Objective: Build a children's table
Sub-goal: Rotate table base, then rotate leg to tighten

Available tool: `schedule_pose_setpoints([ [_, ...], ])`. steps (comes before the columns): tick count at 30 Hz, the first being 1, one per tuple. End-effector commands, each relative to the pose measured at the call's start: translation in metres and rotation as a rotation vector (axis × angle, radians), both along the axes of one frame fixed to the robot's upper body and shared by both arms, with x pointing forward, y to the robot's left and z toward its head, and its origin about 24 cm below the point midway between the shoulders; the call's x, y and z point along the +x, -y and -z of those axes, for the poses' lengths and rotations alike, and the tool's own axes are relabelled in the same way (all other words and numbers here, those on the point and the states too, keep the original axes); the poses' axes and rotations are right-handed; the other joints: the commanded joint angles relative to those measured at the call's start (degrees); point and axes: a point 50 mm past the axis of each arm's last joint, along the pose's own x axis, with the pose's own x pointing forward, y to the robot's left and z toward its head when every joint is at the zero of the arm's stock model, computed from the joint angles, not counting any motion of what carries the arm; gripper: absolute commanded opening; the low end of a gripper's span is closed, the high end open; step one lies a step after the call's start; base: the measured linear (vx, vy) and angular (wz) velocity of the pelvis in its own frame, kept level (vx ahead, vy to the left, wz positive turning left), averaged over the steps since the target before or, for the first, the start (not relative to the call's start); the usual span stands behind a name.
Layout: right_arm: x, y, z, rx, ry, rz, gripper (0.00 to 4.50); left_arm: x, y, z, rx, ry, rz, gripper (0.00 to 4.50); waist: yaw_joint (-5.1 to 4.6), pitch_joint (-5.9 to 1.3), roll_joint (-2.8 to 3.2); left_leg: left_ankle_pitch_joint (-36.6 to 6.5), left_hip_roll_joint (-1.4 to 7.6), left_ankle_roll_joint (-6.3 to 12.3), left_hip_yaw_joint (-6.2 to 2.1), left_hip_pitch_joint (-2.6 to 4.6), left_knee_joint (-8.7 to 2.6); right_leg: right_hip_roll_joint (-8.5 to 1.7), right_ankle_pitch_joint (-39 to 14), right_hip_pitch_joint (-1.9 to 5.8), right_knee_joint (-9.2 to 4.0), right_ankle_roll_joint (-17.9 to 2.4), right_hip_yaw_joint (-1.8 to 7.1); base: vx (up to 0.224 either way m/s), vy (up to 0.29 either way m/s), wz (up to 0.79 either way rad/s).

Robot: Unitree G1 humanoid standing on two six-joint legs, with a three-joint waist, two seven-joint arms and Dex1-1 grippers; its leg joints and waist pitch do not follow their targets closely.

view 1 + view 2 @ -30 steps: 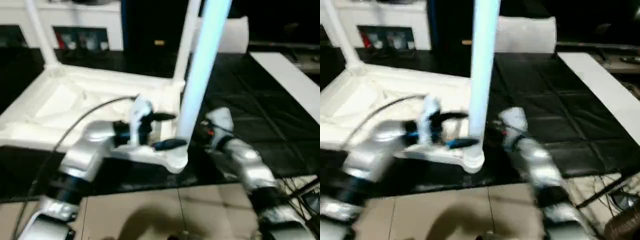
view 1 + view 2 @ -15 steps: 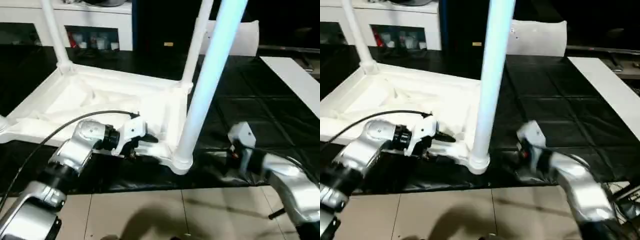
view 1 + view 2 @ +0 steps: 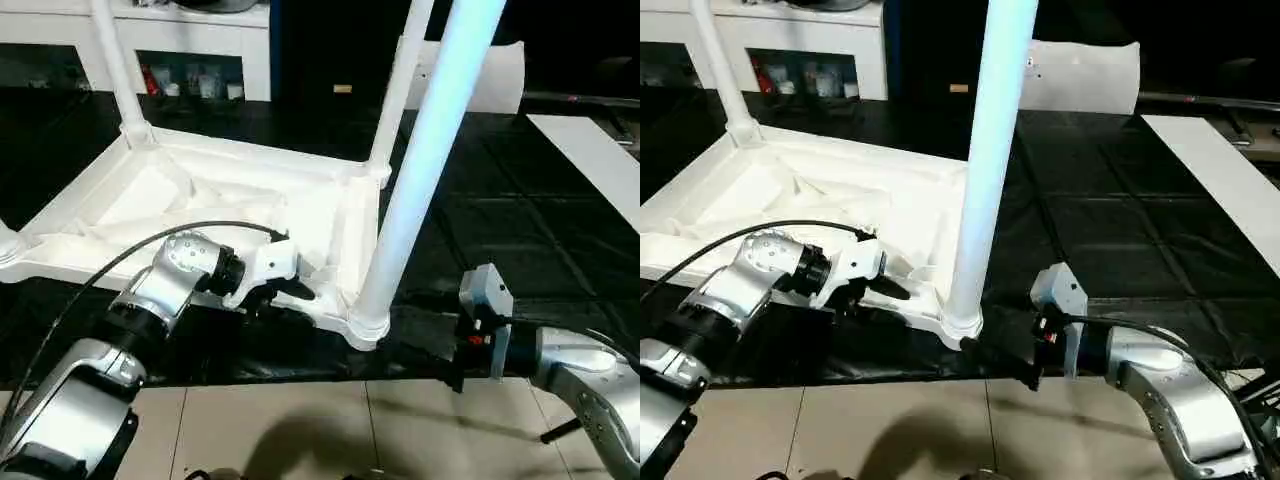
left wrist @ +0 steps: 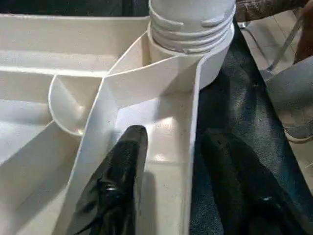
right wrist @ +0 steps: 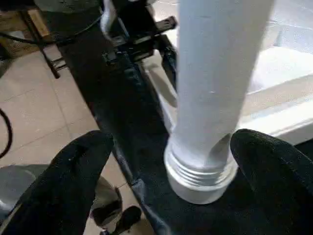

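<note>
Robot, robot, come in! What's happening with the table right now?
Left end effector straddles the tabletop rim by the near corner. Right end effector open, a finger either side of the near leg, not touching. Leg stands in its socket. Nothing in the way.

White tabletop (image 3: 250, 200) lies upside down, ribbed underside up. Tube legs stand upright in its corner sockets, the near-right leg (image 3: 425, 150) closest.

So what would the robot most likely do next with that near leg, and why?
Probably bring the right pincer forward and close it on the near leg. Its two fingers stand wide apart on either side of the leg's base without touching it, and threads still show above the corner socket. The left pincer straddles the tabletop rim, seemingly to steady it.
</note>
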Motion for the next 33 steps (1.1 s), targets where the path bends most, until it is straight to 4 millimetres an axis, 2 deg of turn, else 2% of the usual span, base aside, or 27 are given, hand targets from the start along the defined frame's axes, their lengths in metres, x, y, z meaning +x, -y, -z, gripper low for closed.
schedule_pose_setpoints([
  [1, -0.005, -0.002, 0.0, -0.019, -0.016, -0.034, 4.5, 0.002, 0.004, -0.004, 0.016, 0.017, 0.029, 1.63, 0.33, -3.57, 0.31, -11.9, 0.85, 1.51, -0.06, 0.17, -3.82, -4.09, -15.8, 3.13, -4.91, -8.4, 2.78, 0.0, 0.0, 0.0],
  [6, -0.007, -0.003, 0.004, -0.039, -0.03, -0.044, 4.5, 0.003, 0.007, -0.004, 0.001, -0.005, 0.044, 1.18, 0.39, -3.5, 0.22, -12.3, 0.76, 1.48, -0.04, 0.13, -3.8, -4.16, -17.4, 3.07, -5.19, -7.9, 2.76, 0.0, 0.0, 0.0],
  [10, -0.007, -0.003, 0.004, -0.041, -0.031, -0.044, 4.5, 0.004, 0.009, -0.004, 0.006, -0.013, 0.059, 0.93, 0.43, -3.49, 0.24, -12.5, 0.75, 1.4, -0.04, 0.13, -3.79, -4.13, -17.6, 3.06, -5.21, -8.0, 2.77, 0.0, 0.0, 0.0],
  [12, -0.007, -0.003, 0.004, -0.044, -0.031, -0.044, 4.5, 0.004, 0.011, -0.003, 0.007, -0.015, 0.064, 0.61, 0.44, -3.51, 0.25, -12.3, 0.76, 1.46, -0.05, 0.13, -3.76, -4.15, -17.3, 3.09, -5.17, -8.0, 2.76, 0.0, 0.0, 0.0],
  [14, -0.007, -0.004, 0.004, -0.048, -0.03, -0.044, 4.5, 0.004, 0.012, -0.002, 0.01, -0.017, 0.071, 0.5, 0.44, -3.56, 0.22, -11.7, 0.79, 1.56, -0.09, 0.04, -3.77, -4.17, -16.0, 3.2, -5.03, -8.3, 2.77, 0.0, 0.0, 0.0],
  [20, -0.007, -0.005, 0.005, -0.045, -0.03, -0.046, 4.5, 0.004, 0.013, 0.0, 0.038, -0.018, 0.081, 0.03, 0.46, -3.52, 0.26, -12.2, 0.8, 1.59, -0.09, 0.13, -3.78, -4.18, -16.9, 3.15, -5.16, -8.2, 2.73, 0.0, 0.0, 0.0],
  [22, -0.007, -0.005, 0.004, -0.043, -0.027, -0.045, 4.5, 0.004, 0.01, 0.002, 0.077, -0.012, 0.09, 0.03, 0.48, -3.48, 0.39, -12.4, 0.8, 1.53, -0.15, 0.11, -3.85, -4.23, -17.2, 3.19, -5.22, -8.1, 2.73, 0.0, 0.0, 0.0],
  [27, -0.004, -0.006, 0.003, -0.026, -0.013, -0.033, 4.5, 0.006, 0.002, 0.005, 0.141, 0.004, 0.088, 0.03, 0.41, -3.38, 0.21, -13.1, 0.77, 1.47, -0.18, 0.1, -3.9, -4.26, -18.5, 3.21, -5.35, -7.7, 2.66, 0.0, 0.0, 0.0],
  [28, -0.003, -0.006, 0.002, -0.02, -0.01, -0.028, 4.5, 0.007, 0.002, 0.004, 0.129, -0.001, 0.073, 0.03, 0.38, -3.25, 0.19, -13.9, 0.67, 1.34, -0.17, 0.18, -3.87, -4.33, -21.7, 3.09, -5.69, -7.0, 2.58, 0.0, 0.0, 0.0],
  [30, 0.0, -0.007, 0.001, -0.007, 0.002, -0.009, 4.5, 0.009, 0.0, 0.002, 0.091, -0.018, 0.026, 0.03, 0.4, -3.27, 0.16, -13.9, 0.69, 1.25, -0.22, 0.24, -3.85, -4.4, -23.7, 2.99, -5.87, -6.3, 2.58, 0.0, 0.0, 0.0],
  [33, 0.004, -0.007, 0.0, 0.006, 0.018, 0.023, 4.5, 0.01, -0.003, 0.0, 0.041, -0.041, -0.036, 0.03, 0.26, -3.34, 0.36, -13.7, 0.63, 0.85, -0.27, 0.07, -3.88, -4.35, -24.0, 2.99, -5.85, -6.0, 2.45, 0.0, 0.0, 0.0],
])
